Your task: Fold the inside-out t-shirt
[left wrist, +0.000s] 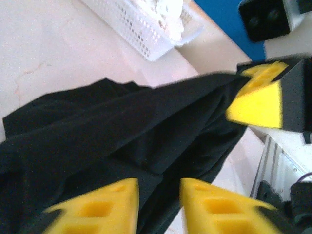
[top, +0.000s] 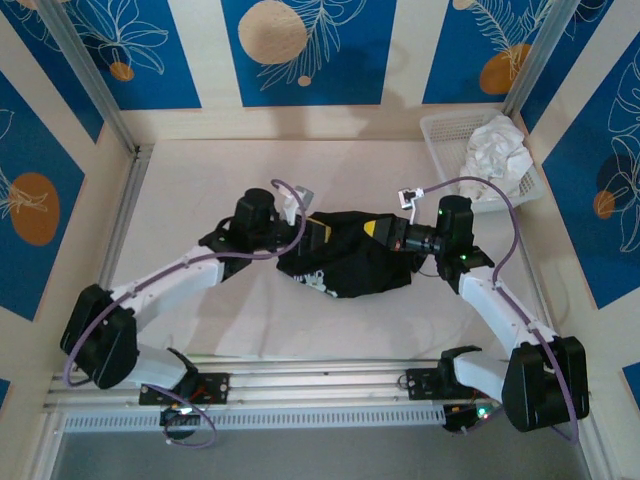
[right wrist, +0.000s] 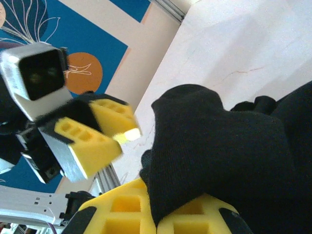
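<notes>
Inside-out t-shirt (top: 345, 262) hangs black and bunched from the right gripper over the middle of the table (top: 200, 180), between both grippers. Right gripper (right wrist: 157, 219): pads pressed together, pinching a fold of the shirt. Left gripper (left wrist: 160, 190): fingers partly parted, black cloth visible through the gap, nothing clamped, just beside the shirt's left end. White basket (top: 440, 130) with white cloth (top: 497, 150) sits in the far right corner, well apart.

A crumpled black t-shirt hangs from the right gripper over the middle of the pale, cream-topped table (top: 200, 320). A white mesh basket (top: 445, 140) stands on the surface beyond the t-shirt and to its right, well apart from it.
</notes>
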